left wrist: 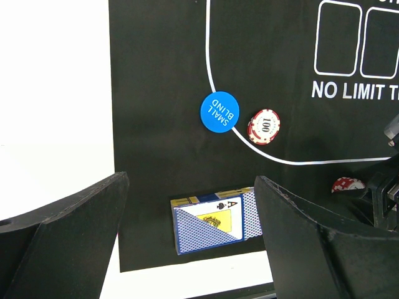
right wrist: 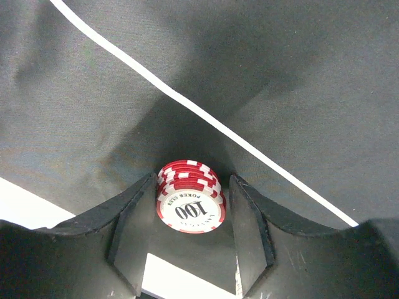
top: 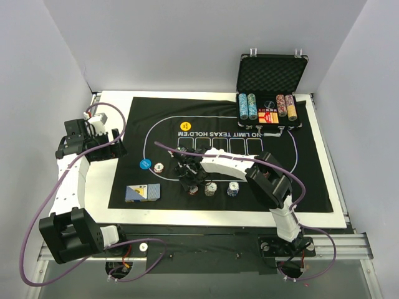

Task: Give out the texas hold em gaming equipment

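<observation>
My right gripper (top: 189, 181) is low over the black felt mat (top: 299, 174), its fingers close on both sides of a short stack of red 100 chips (right wrist: 189, 198) that stands on the mat (right wrist: 280, 75). Two more chip stacks (top: 211, 187) (top: 232, 188) stand just right of it. A short stack of red chips stands beside the blue SMALL BLIND disc (left wrist: 219, 111). A boxed card deck (left wrist: 215, 219) lies near the mat's front left corner. My left gripper (top: 115, 146) is open and empty, high above the table's left side. A yellow disc (top: 184, 126) lies further back.
The open black case (top: 272, 75) stands at the back right, with rows of chips (top: 247, 106) (top: 286, 106) in its tray. White table (top: 115, 187) borders the mat on the left and front. Grey walls close in the sides and back.
</observation>
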You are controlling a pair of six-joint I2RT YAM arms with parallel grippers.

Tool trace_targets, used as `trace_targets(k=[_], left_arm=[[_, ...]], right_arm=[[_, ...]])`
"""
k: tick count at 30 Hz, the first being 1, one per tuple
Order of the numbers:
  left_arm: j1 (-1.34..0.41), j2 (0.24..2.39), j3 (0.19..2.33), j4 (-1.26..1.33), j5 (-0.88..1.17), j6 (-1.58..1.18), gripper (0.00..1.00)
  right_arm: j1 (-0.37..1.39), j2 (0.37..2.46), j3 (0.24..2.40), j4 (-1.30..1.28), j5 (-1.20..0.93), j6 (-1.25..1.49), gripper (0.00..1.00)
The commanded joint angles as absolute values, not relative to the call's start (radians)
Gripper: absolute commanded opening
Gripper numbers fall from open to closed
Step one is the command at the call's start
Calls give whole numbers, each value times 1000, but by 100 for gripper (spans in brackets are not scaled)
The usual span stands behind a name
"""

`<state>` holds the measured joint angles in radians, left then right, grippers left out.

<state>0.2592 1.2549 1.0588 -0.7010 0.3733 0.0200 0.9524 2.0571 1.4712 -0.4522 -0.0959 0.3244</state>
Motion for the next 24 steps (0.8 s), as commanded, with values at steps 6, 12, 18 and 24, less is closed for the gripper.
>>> trace_targets(k=[6,12,18,24], left_arm=[[265,1241,1089,-690,377,31,93],[265,1241,1091,-690,379,32,93],[267,1239,1088,-689,376,37,93],[265,1233,1086,-689,373,40,93]], right_arm=[[948,1987,1496,-515,-89,318,44],[948,1974,1506,-531,-98,314,44],[948,1973,1517,-537,-106,316,43],[945,1999,1519,-545,-113,313,48]])
